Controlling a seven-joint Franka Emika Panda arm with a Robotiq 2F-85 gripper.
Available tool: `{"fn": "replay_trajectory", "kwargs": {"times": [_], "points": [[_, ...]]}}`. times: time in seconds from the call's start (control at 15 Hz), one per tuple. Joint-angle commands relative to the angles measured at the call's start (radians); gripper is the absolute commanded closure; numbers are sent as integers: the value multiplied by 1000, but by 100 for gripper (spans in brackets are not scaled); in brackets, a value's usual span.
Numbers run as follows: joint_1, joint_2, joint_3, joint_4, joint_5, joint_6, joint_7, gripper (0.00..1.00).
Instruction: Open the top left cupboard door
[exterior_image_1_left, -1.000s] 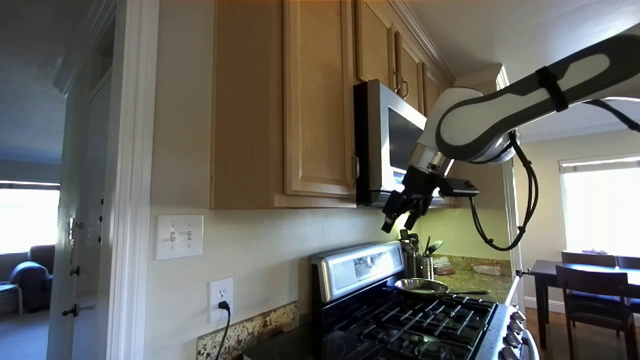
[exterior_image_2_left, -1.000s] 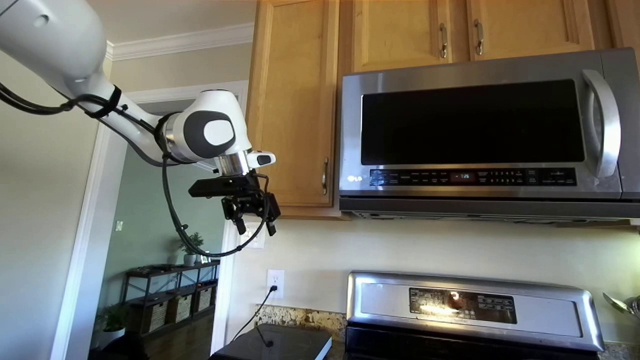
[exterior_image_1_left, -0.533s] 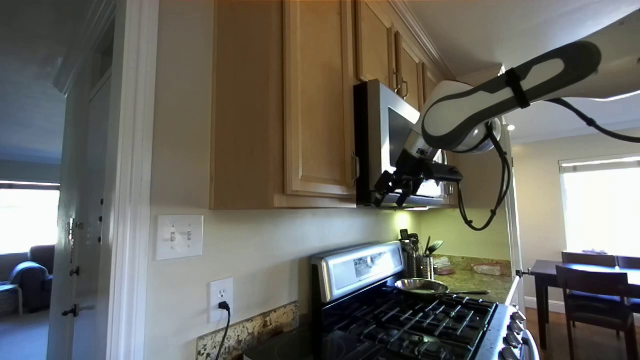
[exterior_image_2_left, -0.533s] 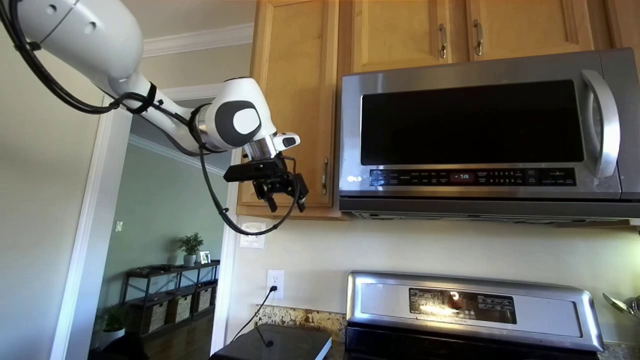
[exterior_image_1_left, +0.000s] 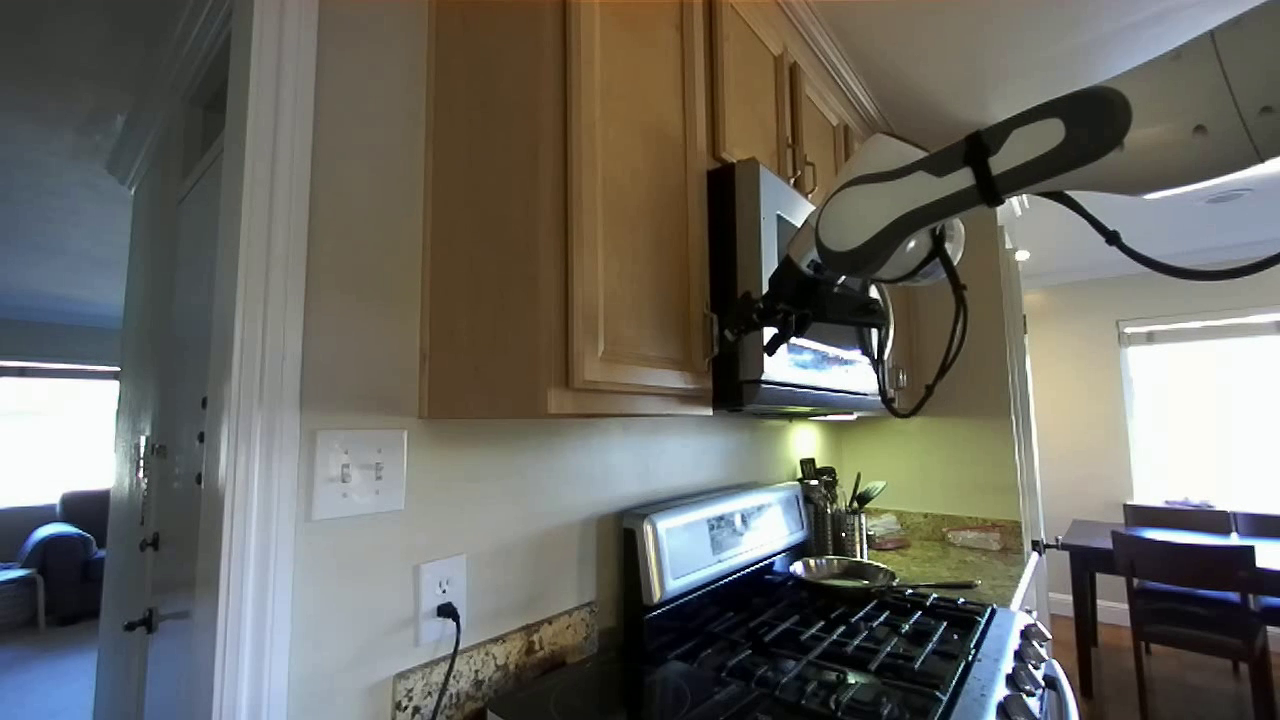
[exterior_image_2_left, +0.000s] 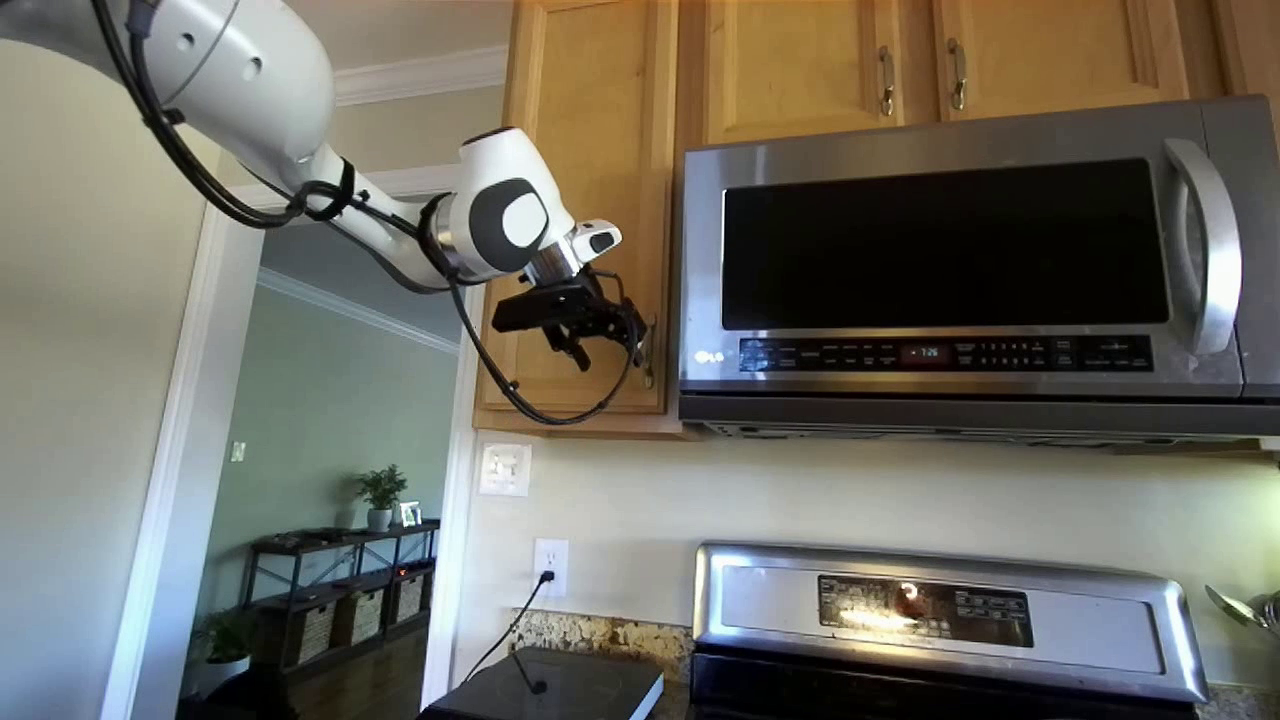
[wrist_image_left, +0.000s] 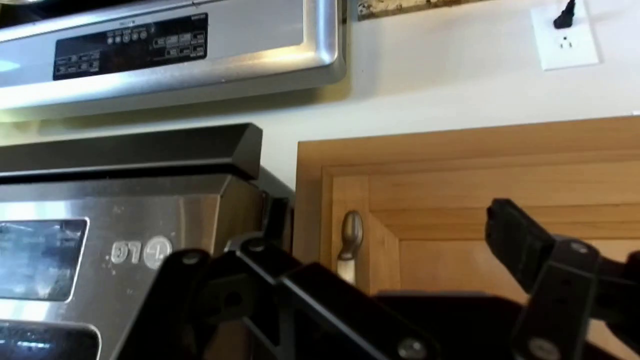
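Observation:
The top left cupboard door is tall light maple with a framed panel, in both exterior views (exterior_image_1_left: 640, 180) (exterior_image_2_left: 605, 130) and upside down in the wrist view (wrist_image_left: 450, 262). It is shut. Its metal handle (exterior_image_2_left: 649, 352) is at the lower edge beside the microwave; it also shows in the wrist view (wrist_image_left: 352, 232), its lower part covered by a finger linkage. My gripper (exterior_image_2_left: 608, 352) is open and empty in front of the door's lower part. In the wrist view the handle lies between the spread fingertips (wrist_image_left: 389, 212), nearer the left one. I cannot tell whether a finger touches anything.
The steel microwave (exterior_image_2_left: 950, 365) juts out right beside the handle, close to one finger in the wrist view. Shorter doors (exterior_image_2_left: 800, 70) are above it. The stove (exterior_image_1_left: 850, 650) with a pan (exterior_image_1_left: 843, 572) is below. A cable loop (exterior_image_2_left: 540, 415) hangs from the arm.
My gripper has risen and moved toward the door's handle side, from below the door's bottom edge to handle height. It has also tilted more toward the door. The door has not moved.

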Motion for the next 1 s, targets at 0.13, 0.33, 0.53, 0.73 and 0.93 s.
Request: {"fn": "replay_trajectory", "kwargs": {"times": [0.13, 0.33, 0.53, 0.73, 0.93], "points": [[-6, 140, -25, 185, -25, 14, -42, 0], [-3, 210, -33, 278, -10, -7, -69, 0], [3, 281, -24, 350, -12, -10, -60, 0], [10, 306, -12, 376, -18, -25, -37, 25], [16, 352, -3, 413, -15, -11, -49, 42]]}}
